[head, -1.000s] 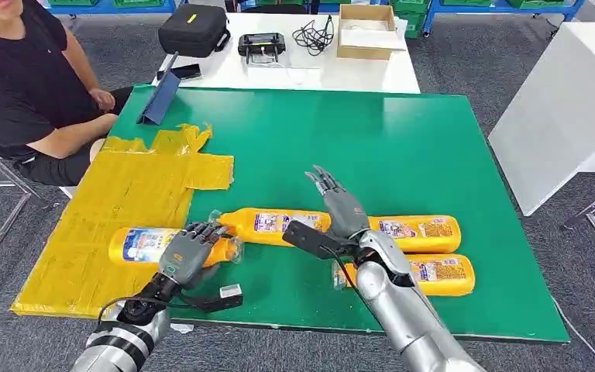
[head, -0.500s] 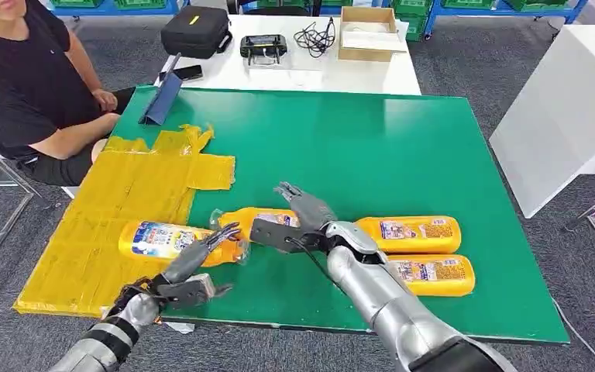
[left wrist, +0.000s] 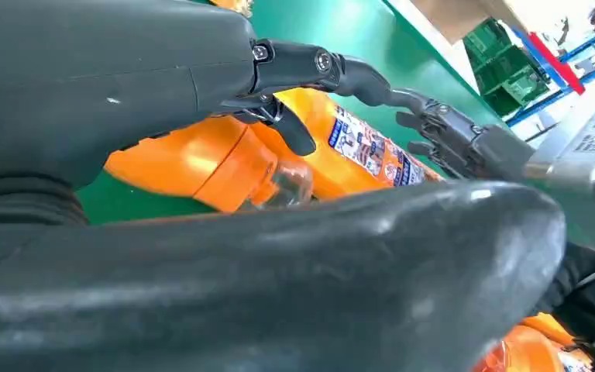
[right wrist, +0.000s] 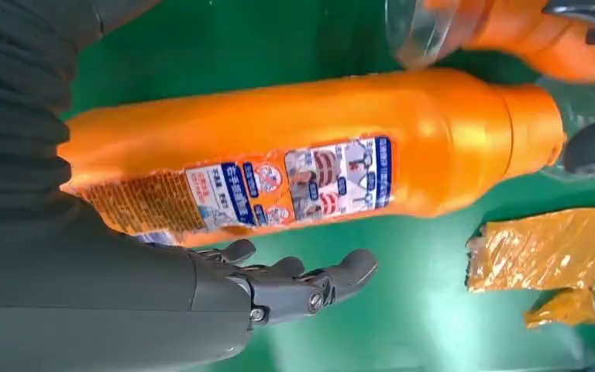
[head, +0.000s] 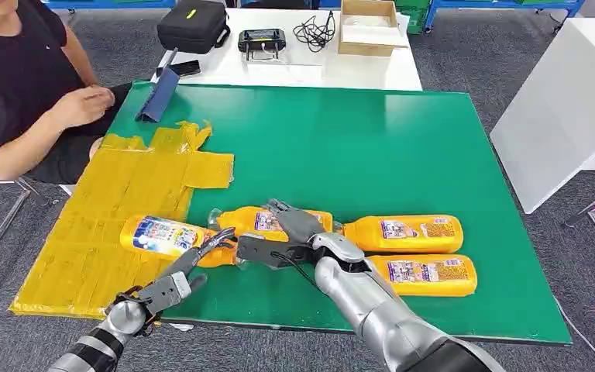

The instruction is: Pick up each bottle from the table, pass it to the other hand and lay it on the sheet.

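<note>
While the right hand (head: 293, 223) rests spread over an orange bottle (head: 259, 221) beside the yellow sheet (head: 124, 194), the left hand (head: 190, 263) hangs released

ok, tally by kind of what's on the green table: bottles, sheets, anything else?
Orange bottles: 4
Yellow sheet: 1
Blue tablet stand: 1
Total: 6
</note>
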You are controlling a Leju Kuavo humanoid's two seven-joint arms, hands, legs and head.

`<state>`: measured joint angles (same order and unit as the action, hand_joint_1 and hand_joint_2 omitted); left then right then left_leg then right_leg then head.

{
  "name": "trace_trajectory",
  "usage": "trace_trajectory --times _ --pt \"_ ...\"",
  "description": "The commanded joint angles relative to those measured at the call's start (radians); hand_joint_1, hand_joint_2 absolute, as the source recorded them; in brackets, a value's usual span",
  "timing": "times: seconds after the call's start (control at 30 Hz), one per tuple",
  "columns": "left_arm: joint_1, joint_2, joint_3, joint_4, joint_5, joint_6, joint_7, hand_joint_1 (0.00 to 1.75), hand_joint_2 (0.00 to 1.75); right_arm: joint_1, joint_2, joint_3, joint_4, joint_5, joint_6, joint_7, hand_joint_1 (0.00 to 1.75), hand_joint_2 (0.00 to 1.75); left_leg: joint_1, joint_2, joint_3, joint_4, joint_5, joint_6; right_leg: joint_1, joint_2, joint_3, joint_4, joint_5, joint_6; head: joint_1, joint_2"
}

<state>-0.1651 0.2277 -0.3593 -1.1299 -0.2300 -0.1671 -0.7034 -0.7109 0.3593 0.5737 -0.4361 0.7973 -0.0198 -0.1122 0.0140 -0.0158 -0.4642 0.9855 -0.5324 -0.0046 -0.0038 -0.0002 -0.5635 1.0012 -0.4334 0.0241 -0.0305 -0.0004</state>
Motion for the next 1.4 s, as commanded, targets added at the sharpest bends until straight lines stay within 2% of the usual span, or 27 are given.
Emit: trace_trajectory --times 0.03,0.07,0.17,0.33,0.57,0.9,0.97,1.4 --pt "0.006 -0.081 0.139 -0.051 0.153 -0.205 0.005 0.00 0.00 -0.076 -0.017 0.075 0.108 0.067 -0.029 0.110 0.00 1.75 0.001 0.001 -0.002 0.000 0.000 0.001 0.001 0.000 -0.001 -0.001 0.001 0.000 0.000 0.000" --pt "0.004 -0.126 0.199 -0.014 0.155 -0.264 0.005 0.00 0.00 -0.082 -0.019 0.084 0.121 0.098 -0.044 0.164 0.00 1.75 0.001 0.002 -0.002 0.000 0.001 0.001 0.001 0.000 -0.002 -0.002 0.002 0.000 0.000 0.000" --pt "0.010 -0.170 0.245 -0.041 0.157 -0.320 0.005 0.00 0.00 -0.090 -0.039 0.080 0.140 0.123 -0.045 0.217 0.00 1.75 0.000 -0.001 -0.002 0.000 0.001 0.001 0.000 -0.002 -0.001 -0.001 0.000 0.000 0.000 0.000" --pt "0.022 -0.188 0.257 -0.045 0.109 -0.339 0.005 0.00 0.00 -0.115 -0.067 0.100 0.145 0.220 -0.118 0.309 0.00 1.75 0.000 0.001 -0.001 0.000 0.000 0.001 0.000 0.000 -0.002 0.000 0.001 0.001 0.000 0.000" --pt "0.016 -0.196 0.241 -0.031 0.095 -0.324 0.005 0.00 0.00 -0.109 -0.081 0.082 0.135 0.252 -0.142 0.330 0.00 1.75 0.000 0.000 -0.002 0.001 0.000 0.001 0.000 -0.001 -0.002 -0.001 0.001 0.000 0.000 0.000" --pt "-0.004 -0.194 0.224 -0.022 0.116 -0.353 0.005 0.00 0.00 -0.089 -0.090 0.039 0.161 0.273 -0.101 0.333 0.00 1.75 0.000 0.000 -0.002 0.000 0.001 0.001 0.000 -0.001 -0.002 -0.002 0.001 0.000 0.000 0.000" --pt "-0.012 -0.191 0.214 -0.017 0.109 -0.341 0.005 0.00 0.00 -0.085 -0.086 0.006 0.164 0.254 -0.087 0.306 0.00 1.75 0.000 0.000 -0.002 0.000 0.001 0.001 0.000 -0.002 -0.002 -0.001 0.001 0.000 0.000 0.000" --pt "0.003 -0.186 0.219 -0.010 0.117 -0.328 0.005 0.00 0.00 -0.082 -0.046 0.004 0.161 0.274 -0.069 0.268 0.00 1.75 0.000 0.003 -0.002 -0.001 0.000 0.001 0.000 0.001 -0.003 -0.001 0.001 0.000 0.000 0.000"
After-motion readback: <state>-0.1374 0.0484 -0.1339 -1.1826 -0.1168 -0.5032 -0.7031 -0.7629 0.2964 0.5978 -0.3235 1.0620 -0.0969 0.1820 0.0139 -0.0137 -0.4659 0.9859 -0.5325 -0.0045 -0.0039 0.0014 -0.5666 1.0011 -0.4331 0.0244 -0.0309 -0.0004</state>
